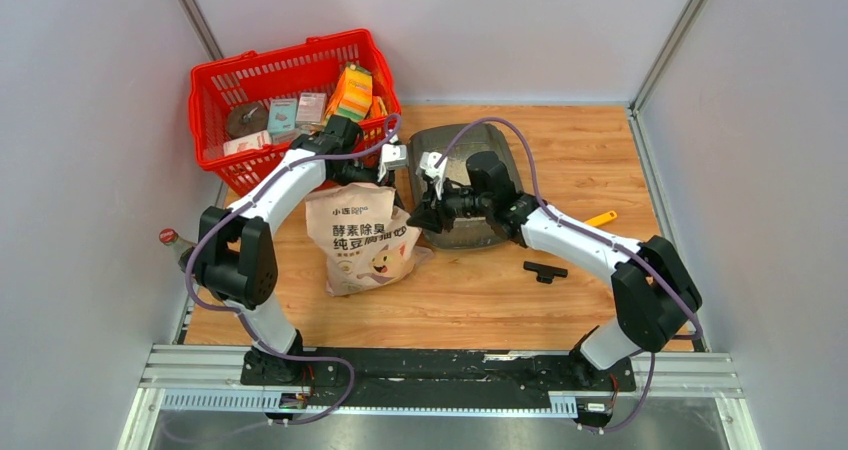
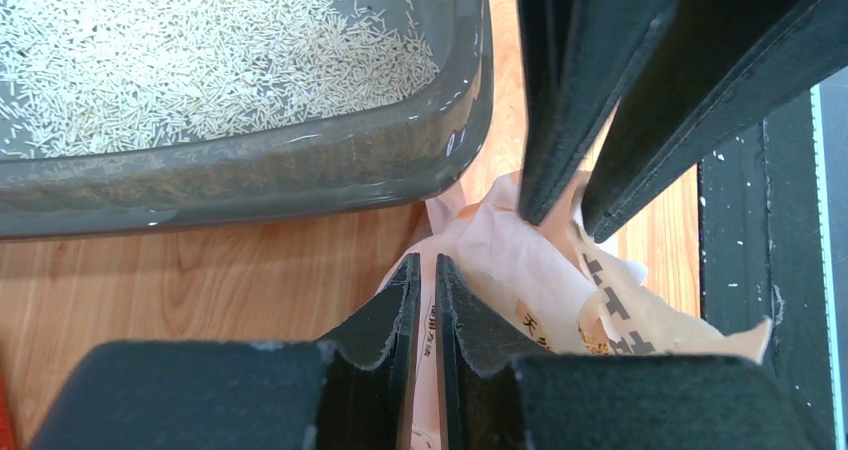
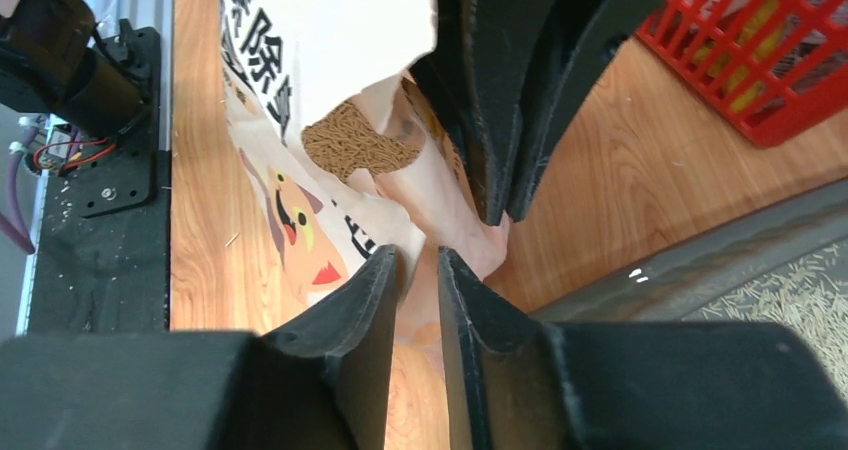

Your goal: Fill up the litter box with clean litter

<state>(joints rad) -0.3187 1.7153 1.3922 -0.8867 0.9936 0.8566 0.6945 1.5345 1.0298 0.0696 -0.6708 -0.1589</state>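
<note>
L tool clenched on paper bag [image 1: 365, 235], R tool [image 2: 425, 265] opening; wood table [image 1: 585, 160], grey walls [image 1: 450, 30] round.

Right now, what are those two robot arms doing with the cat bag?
Both arms are at the top of the paper bag, the left end effector shut on it and the right end effector opening. The bag sits next to the litter box, which has a thin layer of pale litter in it.
</note>
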